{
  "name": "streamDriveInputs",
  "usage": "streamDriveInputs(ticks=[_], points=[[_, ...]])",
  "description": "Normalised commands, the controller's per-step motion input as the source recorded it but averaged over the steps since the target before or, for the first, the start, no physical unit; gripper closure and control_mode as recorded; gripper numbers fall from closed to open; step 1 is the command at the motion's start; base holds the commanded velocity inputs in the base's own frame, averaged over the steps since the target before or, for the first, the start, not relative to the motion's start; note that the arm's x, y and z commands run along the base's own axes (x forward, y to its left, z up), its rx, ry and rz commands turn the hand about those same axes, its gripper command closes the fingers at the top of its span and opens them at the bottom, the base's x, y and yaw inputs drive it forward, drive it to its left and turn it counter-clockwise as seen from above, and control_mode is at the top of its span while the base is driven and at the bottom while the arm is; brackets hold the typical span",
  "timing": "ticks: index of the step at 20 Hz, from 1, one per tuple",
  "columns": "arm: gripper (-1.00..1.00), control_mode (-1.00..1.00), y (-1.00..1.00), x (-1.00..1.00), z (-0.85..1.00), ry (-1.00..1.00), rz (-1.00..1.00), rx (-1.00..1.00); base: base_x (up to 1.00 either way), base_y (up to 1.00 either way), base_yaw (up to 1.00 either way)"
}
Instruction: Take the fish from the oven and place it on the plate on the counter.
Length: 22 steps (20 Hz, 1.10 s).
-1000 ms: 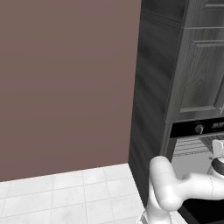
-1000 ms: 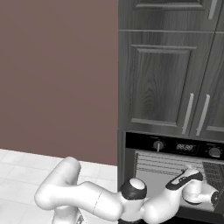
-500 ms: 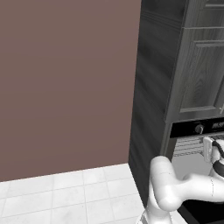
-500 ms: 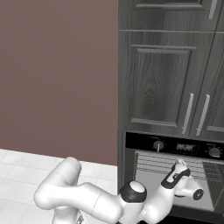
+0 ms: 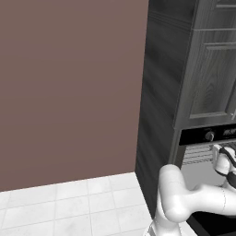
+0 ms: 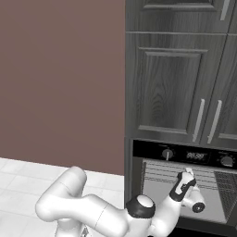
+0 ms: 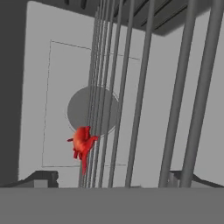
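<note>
The black oven (image 6: pixel 152 185) stands open, its grey wire racks (image 6: pixel 159 173) showing below the control panel (image 6: pixel 185 155). In the hand view the small red-orange fish (image 7: pixel 82 145) lies on a wire rack (image 7: pixel 124 109) deep inside, in front of the light back wall. My gripper (image 7: pixel 113 181) points at it from a distance, open and holding nothing, and the fish sits left of its centre line. The same gripper (image 6: pixel 188 173) reaches into the oven mouth in the right base view and shows at the right edge of the left base view (image 5: pixel 224 156). The plate and the counter are out of view.
Dark grey wood-grain cabinets (image 6: pixel 166 78) rise above the oven and a tall panel (image 5: pixel 161 92) flanks its left side. A brown wall (image 5: pixel 69 87) and white floor tiles (image 5: pixel 73 207) lie to the left. Rack bars (image 7: pixel 197 87) run close by the hand.
The hand has swung left and up from the oven's lower right, further into the oven mouth. The jaws stay open.
</note>
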Motion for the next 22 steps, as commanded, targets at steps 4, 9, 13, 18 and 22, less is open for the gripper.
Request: streamDriveInputs(ticks=[4, 9, 13, 18, 22], points=[[-1.0, -1.0, 0.23, 0.33, -0.67, -0.22, 0.0, 0.01, 0.0, 0.0, 0.0], [-1.0, -1.0, 0.26, 0.51, -0.56, -0.15, 0.02, 0.09, 0.0, 0.0, 0.0], [-1.0, -1.0, 0.31, 0.39, -0.5, -0.16, 0.09, 0.11, 0.0, 0.0, 0.0], [1.0, -1.0, 0.35, 0.26, -0.51, -0.17, 0.1, 0.09, 0.0, 0.0, 0.0], [1.0, -1.0, 0.2, 0.07, -0.37, -0.15, 0.06, 0.07, 0.0, 0.0, 0.0]])
